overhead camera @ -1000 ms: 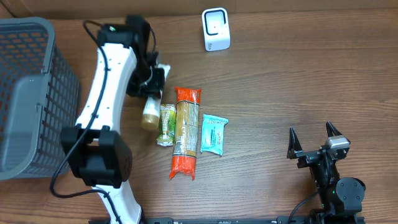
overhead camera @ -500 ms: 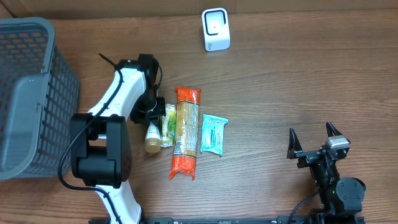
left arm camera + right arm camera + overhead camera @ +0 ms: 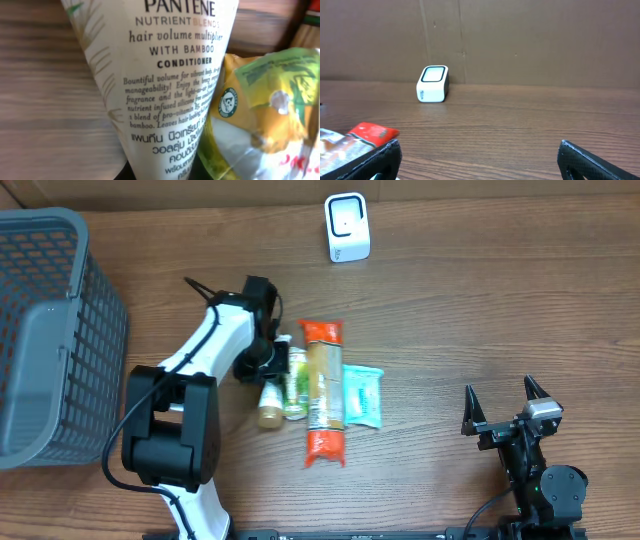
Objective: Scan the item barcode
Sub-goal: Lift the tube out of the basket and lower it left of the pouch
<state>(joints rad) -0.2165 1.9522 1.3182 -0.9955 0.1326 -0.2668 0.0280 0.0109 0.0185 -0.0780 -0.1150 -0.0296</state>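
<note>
My left claw [image 3: 270, 368] clamped on tube [image 3: 269, 404] | I slid it right, shoving snacks [image 3: 325, 395] | scanner [image 3: 347, 227] well apart | right claw [image 3: 499, 390] wide

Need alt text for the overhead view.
The left claw grips a conditioner tube beside a row of three packets on a wooden table. A white scanner stands at the far edge, a grey basket at the left, and the right claw sits open.
</note>
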